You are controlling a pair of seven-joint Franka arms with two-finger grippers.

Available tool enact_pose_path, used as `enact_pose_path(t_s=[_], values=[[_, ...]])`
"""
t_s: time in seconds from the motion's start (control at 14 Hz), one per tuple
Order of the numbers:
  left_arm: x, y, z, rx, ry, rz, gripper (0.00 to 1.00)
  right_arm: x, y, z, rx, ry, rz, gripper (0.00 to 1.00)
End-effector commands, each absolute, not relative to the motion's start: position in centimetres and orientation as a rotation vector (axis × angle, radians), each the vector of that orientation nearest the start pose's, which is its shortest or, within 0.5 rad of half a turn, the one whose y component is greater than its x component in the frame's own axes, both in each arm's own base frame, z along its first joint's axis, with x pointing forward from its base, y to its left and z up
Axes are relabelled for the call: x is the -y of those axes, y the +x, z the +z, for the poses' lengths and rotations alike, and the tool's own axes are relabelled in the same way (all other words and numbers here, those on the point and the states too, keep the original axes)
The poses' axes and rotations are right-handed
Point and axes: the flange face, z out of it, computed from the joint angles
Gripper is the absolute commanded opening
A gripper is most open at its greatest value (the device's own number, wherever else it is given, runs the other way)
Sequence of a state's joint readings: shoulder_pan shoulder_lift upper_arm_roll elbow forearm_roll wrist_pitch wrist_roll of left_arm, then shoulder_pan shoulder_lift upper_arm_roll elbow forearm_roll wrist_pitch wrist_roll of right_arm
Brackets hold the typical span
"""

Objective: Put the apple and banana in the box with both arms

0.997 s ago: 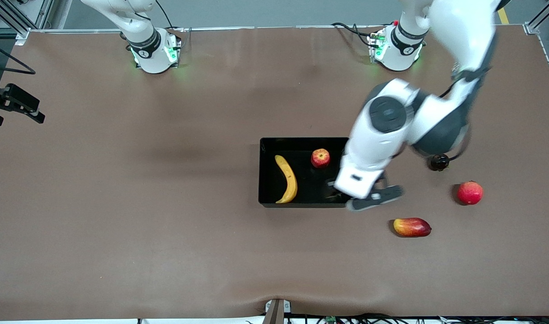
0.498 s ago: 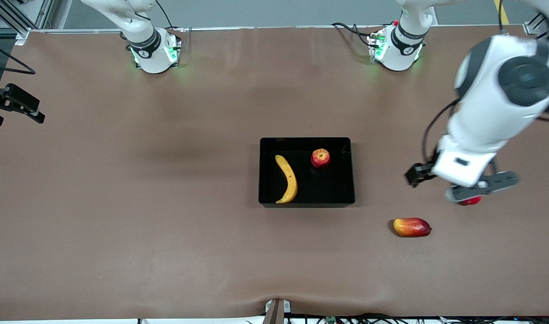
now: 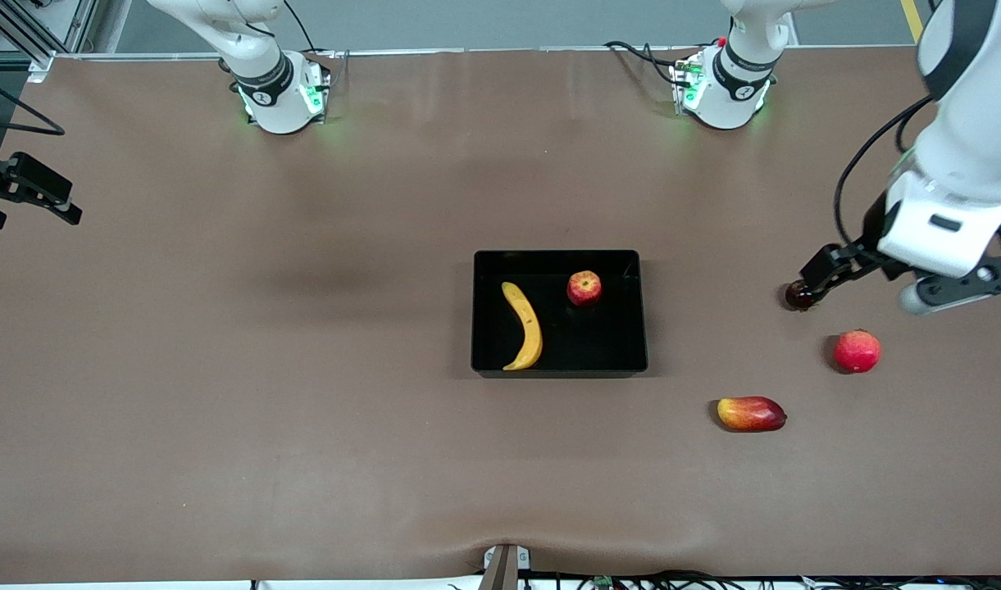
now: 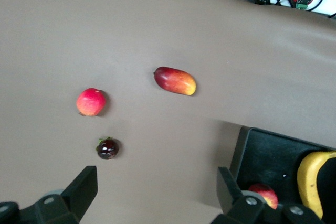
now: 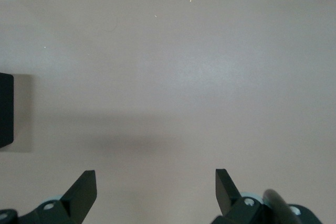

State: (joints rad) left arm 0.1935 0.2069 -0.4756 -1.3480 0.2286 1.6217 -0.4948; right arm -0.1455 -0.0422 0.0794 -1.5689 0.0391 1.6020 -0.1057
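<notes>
The black box (image 3: 641, 311) stands in the middle of the table. The yellow banana (image 3: 523, 326) and the small red apple (image 3: 584, 288) lie inside it, apart from each other. The left wrist view also shows the box (image 4: 273, 153), the apple (image 4: 265, 193) and the banana (image 4: 315, 181). My left gripper (image 3: 824, 267) hangs open and empty over the table toward the left arm's end, high above a small dark fruit (image 3: 798, 296); its fingers (image 4: 84, 186) hold nothing. My right gripper (image 5: 156, 184) waits open over bare table toward the right arm's end.
Toward the left arm's end lie a round red-pink fruit (image 3: 857, 351), a red-yellow mango-like fruit (image 3: 751, 413) nearer the front camera, and the dark fruit (image 4: 107, 148). A black edge (image 5: 5, 109) shows at the border of the right wrist view.
My left arm has swung away from over the box toward the left arm's end of the table, open and empty throughout. The fruits and the right arm have not moved.
</notes>
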Motion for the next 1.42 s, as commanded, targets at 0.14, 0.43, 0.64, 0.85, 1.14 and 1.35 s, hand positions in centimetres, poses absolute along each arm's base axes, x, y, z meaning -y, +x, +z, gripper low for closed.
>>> enact_pose_path(t_s=[0.14, 0.43, 0.64, 0.85, 1.14, 1.35], values=[[9.6, 58.4, 64.8, 0.230, -3.075, -0.139, 1.00, 3.4, 54.6, 65.5, 0.035, -3.098, -0.120, 1.00], [6.3, 56.2, 65.4, 0.178, -3.146, -0.077, 1.00, 3.3, 54.6, 65.5, 0.037, -3.098, -0.120, 1.00], [5.7, 53.6, 65.3, 0.152, -3.136, -0.049, 1.00, 3.3, 54.6, 65.5, 0.037, -3.098, -0.120, 1.00], [6.7, 50.8, 65.6, 0.155, -3.129, -0.055, 1.00, 3.3, 54.6, 65.5, 0.037, -3.098, -0.120, 1.00], [7.1, 50.2, 65.4, 0.155, -3.130, -0.043, 1.00, 3.3, 54.6, 65.5, 0.037, -3.098, -0.120, 1.00], [7.4, 50.2, 65.3, 0.131, -3.130, -0.041, 1.00, 3.3, 54.6, 65.5, 0.037, -3.098, -0.120, 1.00]])
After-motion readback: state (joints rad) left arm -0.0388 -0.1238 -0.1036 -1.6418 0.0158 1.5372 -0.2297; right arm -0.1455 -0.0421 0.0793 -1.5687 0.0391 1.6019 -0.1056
